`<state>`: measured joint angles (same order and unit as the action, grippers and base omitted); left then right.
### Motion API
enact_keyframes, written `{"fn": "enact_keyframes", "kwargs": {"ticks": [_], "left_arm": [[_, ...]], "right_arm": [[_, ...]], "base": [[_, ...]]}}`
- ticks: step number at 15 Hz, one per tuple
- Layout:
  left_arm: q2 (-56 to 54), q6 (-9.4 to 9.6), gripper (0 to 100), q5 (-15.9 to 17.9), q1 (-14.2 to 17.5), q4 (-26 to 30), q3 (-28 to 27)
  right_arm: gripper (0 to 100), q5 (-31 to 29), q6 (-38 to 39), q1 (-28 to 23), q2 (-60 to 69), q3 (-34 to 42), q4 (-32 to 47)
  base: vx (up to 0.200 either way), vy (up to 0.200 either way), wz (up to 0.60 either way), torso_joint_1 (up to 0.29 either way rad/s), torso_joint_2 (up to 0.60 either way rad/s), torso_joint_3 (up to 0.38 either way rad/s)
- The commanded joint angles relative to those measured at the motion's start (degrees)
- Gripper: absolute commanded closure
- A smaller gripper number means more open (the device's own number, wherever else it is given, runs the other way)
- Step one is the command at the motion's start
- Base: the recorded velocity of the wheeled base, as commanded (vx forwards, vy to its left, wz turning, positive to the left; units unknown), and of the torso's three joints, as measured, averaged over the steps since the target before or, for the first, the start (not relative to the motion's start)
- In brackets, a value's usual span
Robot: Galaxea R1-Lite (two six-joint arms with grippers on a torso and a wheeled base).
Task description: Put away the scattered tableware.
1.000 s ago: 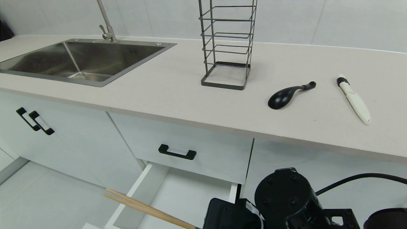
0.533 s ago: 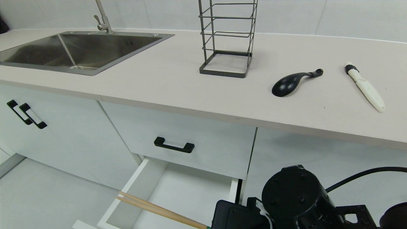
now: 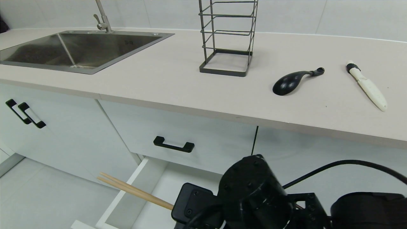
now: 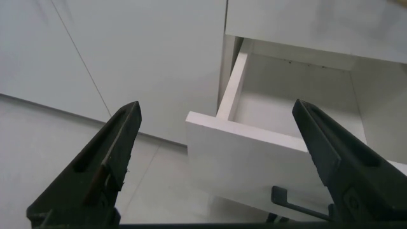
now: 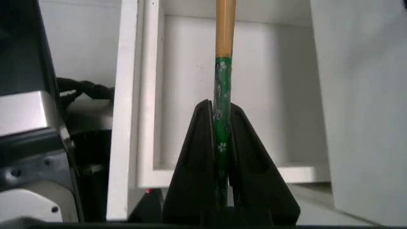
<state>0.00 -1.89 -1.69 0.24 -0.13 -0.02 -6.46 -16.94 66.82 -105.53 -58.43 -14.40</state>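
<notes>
Your right gripper is clamped on the green end of the chopsticks, holding them lengthwise over the open drawer, probably lined up so they can be laid flat inside. Your left gripper hangs spread wide and empty just in front of the drawer, while the black spoon and white knife lie on the counter above the drawer, not yet collected.

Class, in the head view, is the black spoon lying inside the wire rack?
No, the black spoon lies on the counter beside the wire rack, apart from it.
</notes>
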Motion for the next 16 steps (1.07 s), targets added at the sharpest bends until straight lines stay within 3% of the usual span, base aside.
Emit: {"fn": "enact_keyframes", "kwargs": {"ticks": [1,6,9,12,16], "left_arm": [[0.0,-0.04,0,-0.1,0.0,0.0,0.0],[0.0,-0.04,0,0.0,0.0,0.0,0.0],[0.0,-0.04,0,0.0,0.0,0.0,0.0],[0.0,-0.04,0,0.0,0.0,0.0,0.0],[0.0,-0.04,0,-0.1,0.0,0.0,0.0]], "right_arm": [[100,-1.8,2.6,0.7,-6.5,-3.0,0.0],[100,-5.8,6.4,0.2,-10.1,-8.5,3.7],[100,-11.4,12.1,0.3,-11.2,-11.4,11.8],[100,-11.7,16.9,0.3,-12.8,-14.0,15.2],[100,-11.8,16.9,0.1,-14.9,-14.7,15.4]], "base": [[0.0,0.0,0.0,0.0,0.0,0.0],[0.0,0.0,0.0,0.0,0.0,0.0],[0.0,0.0,0.0,0.0,0.0,0.0],[0.0,0.0,0.0,0.0,0.0,0.0],[0.0,0.0,0.0,0.0,0.0,0.0]]}}
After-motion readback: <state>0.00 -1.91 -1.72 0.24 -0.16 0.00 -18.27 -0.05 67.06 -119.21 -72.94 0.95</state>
